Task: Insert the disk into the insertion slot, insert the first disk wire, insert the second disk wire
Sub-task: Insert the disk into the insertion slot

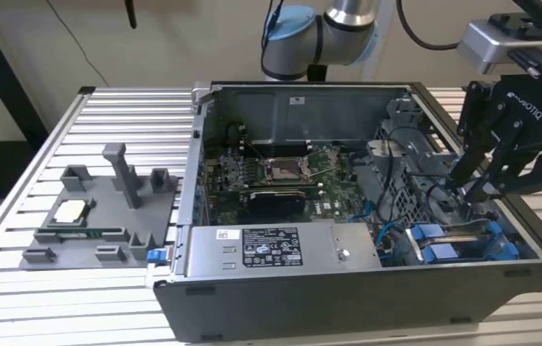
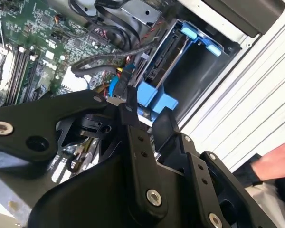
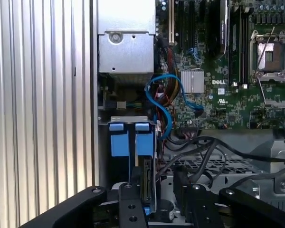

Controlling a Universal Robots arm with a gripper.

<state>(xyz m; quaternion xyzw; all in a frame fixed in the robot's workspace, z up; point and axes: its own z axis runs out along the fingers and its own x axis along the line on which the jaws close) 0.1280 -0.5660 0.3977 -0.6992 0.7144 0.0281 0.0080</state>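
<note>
- The gripper (image 1: pixel 471 186) hung just above the insertion slot (image 3: pixel 128 118), fingers (image 3: pixel 128 202) spread apart, gripping nothing.
- The disk (image 3: pixel 135 142) sat inside the insertion slot, its blue frame showing.

Arm (image 1: pixel 348 14): silver tube, pale blue joint caps, black cables. Tool (image 1: pixel 467 187): black linked bars, silver screws, white lettering.

In the exterior view, black cables (image 1: pixel 432 193) crowd the insertion slot (image 1: pixel 463 234) at 10 o'clock; the grey box (image 1: pixel 271 249) blocks 9 o'clock.
</note>
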